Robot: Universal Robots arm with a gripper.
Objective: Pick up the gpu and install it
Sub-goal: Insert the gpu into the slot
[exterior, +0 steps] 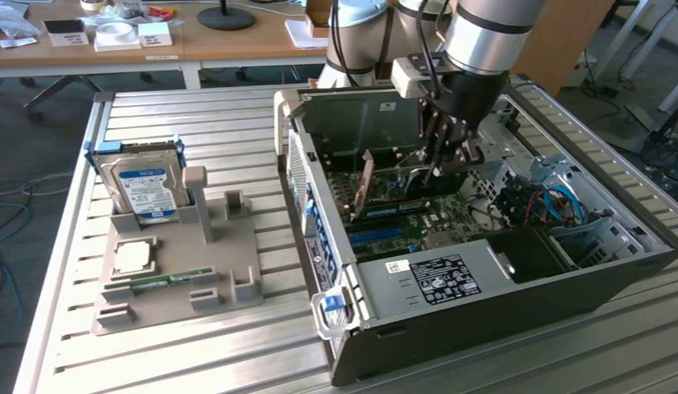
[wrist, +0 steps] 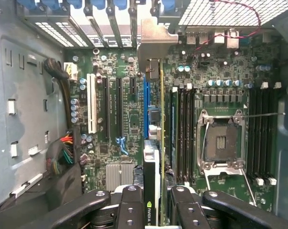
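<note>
robot arm (exterior: 487,33): 1
gripper (exterior: 443,164): 1
gpu (wrist: 152,186): 1
computer case (exterior: 515,320): 1
motherboard (wrist: 129,138): 1
CPU socket (wrist: 221,141): 1
hard drive (exterior: 142,185): 1
CPU chip (exterior: 135,256): 1
RAM stick (exterior: 164,281): 1
gray holder tray (exterior: 224,246): 1

Soft, even daylight. The ribbed silvery aluminium table (exterior: 185,353) shines pale around the open black-and-grey computer case (exterior: 470,328), with streaky glare along its ridges in front of the case. Deep shadow pools inside the case, under the arm. In the wrist view, the green motherboard (wrist: 110,119) inside the case is evenly lit and the white perforated panel (wrist: 220,12) at its edge glares. The gripper's (wrist: 153,193) glossy black fingers (wrist: 129,210), closed on the gpu, a thin green card with a black cooler (wrist: 151,167), catch small highlights.
</note>
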